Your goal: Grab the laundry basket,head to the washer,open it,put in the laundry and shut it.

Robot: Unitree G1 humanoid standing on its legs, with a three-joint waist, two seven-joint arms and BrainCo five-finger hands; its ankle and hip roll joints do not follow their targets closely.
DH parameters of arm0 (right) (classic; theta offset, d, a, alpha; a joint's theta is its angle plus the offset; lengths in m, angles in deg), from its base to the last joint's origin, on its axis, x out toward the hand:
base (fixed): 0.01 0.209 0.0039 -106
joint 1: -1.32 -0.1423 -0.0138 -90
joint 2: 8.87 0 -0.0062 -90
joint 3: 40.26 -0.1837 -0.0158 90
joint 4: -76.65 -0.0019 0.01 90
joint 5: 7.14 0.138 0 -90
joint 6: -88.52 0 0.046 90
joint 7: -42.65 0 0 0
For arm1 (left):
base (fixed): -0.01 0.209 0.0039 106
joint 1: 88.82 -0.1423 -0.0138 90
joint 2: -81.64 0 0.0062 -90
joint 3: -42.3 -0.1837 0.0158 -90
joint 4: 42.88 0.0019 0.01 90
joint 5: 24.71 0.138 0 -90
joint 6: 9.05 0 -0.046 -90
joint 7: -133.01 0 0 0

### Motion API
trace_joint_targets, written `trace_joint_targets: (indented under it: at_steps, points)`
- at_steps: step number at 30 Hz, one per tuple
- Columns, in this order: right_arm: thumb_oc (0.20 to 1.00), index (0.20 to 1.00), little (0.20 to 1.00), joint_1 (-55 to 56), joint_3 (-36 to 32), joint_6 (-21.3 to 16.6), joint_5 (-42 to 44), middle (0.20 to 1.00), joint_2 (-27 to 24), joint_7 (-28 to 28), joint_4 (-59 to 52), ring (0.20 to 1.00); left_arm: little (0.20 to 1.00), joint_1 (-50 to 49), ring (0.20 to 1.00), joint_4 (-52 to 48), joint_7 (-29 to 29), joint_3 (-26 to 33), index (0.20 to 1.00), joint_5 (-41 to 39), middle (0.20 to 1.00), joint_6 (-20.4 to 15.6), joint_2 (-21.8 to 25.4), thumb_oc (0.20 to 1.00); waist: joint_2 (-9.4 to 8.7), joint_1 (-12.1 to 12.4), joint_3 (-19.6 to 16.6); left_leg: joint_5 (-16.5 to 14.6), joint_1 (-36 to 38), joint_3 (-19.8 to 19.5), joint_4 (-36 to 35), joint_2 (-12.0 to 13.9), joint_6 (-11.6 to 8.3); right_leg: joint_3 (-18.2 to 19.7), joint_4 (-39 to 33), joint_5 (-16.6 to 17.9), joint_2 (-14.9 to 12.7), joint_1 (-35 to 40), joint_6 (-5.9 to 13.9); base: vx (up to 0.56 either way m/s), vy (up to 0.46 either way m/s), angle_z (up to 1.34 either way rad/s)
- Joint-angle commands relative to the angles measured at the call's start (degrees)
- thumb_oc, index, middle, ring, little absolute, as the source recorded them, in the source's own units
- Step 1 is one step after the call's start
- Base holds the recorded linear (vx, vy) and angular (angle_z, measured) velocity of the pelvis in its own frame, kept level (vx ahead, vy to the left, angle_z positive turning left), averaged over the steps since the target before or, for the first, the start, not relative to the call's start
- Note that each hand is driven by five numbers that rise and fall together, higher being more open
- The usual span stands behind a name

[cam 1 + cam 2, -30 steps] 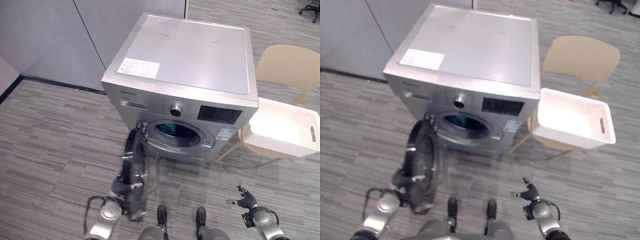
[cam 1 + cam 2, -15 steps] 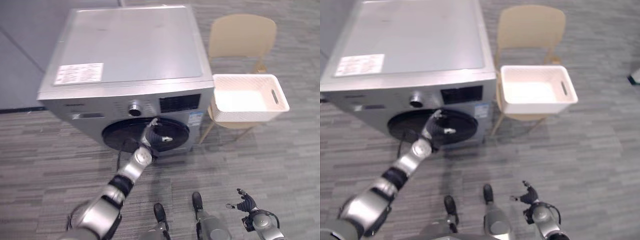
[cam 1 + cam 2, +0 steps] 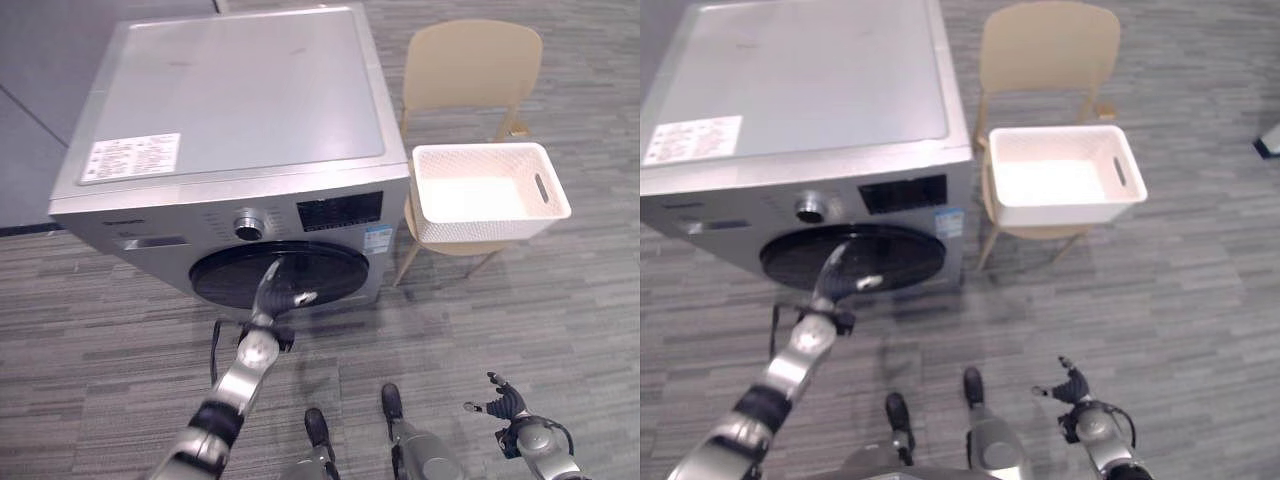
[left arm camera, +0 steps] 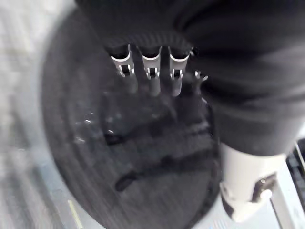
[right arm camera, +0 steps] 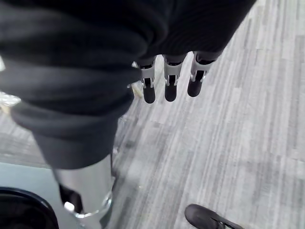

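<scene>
Dark glass of the washer door sits flush in the silver washer, and our left hand is off it with straight fingers, so we judge we are at the shutting step; next we need only confirm the latch and draw the arm away. Our right hand hangs loose and unclenched, grasping nothing, low over the floor. From the head we see the white laundry basket empty on the beige chair beside the washer, while the left wrist view shows the fingertips clear of the glass.
</scene>
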Motion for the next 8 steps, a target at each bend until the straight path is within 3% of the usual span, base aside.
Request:
trace_joint_targets:
  at_steps: [1, 8]
  points:
    - [1.000, 1.000, 1.000, -0.65, -2.02, -0.88, 1.04, 1.000, 0.29, 0.02, 0.73, 1.000, 1.000, -4.57, 1.000, 3.94, -4.28, 2.02, 1.000, -3.17, 1.000, -0.29, 2.15, 1.000, -1.82, 2.24, -2.78, -1.53, -1.72, -4.73, -0.29, -1.29, -0.91, -0.96, 6.79, -10.80, -1.62, 0.59, 3.68, 0.05, -0.015, 0.28]
    - [1.000, 1.000, 1.000, -1.71, -2.46, -0.64, 0.50, 1.000, 0.24, 1.13, 1.14, 1.000, 1.000, -10.47, 1.000, 14.18, -6.90, 4.26, 1.000, 3.03, 1.000, 1.69, 2.03, 1.000, -1.84, 4.10, -3.98, -2.70, 1.43, -5.75, 0.38, -1.75, -0.80, -2.46, 6.11, -11.86, -2.00, 4.90, 3.65, 0.05, -0.001, 0.18]
